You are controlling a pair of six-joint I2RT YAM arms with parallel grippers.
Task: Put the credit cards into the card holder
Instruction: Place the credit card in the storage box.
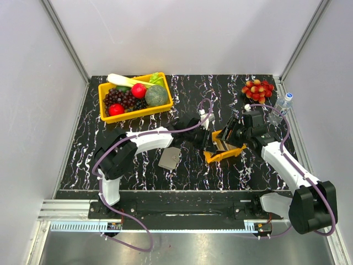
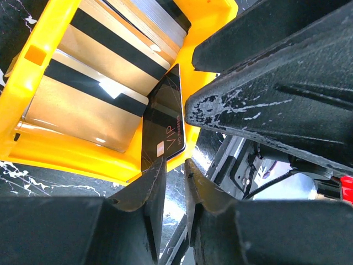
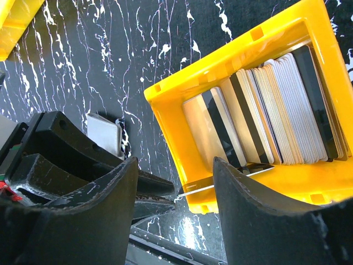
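The credit cards (image 3: 276,110), thin rectangles of silvery-grey, tan and dark plastic, are stood on edge in a small orange plastic tray (image 3: 231,52) at the middle of the black, white-veined table (image 1: 187,94). The right gripper (image 3: 175,165) is held with its jaws wide apart, the tray's near corner between them and nothing seen clamped. The left gripper (image 2: 176,165) is set at the tray's rim with its jaws nearly together; whether anything is pinched yet cannot be told. The taupe-grey, nearly square card holder (image 1: 169,159) is laid flat on the table, near the tray on the left arm's side. One dark, glossy card marked VIP (image 2: 165,118) is tipped over the rim, its lower edge at the left fingertips. A single card is judged to be under selection. The pinch is best kept to that free edge alone, and the card drawn out along its own plane so that its neighbours are not dragged.
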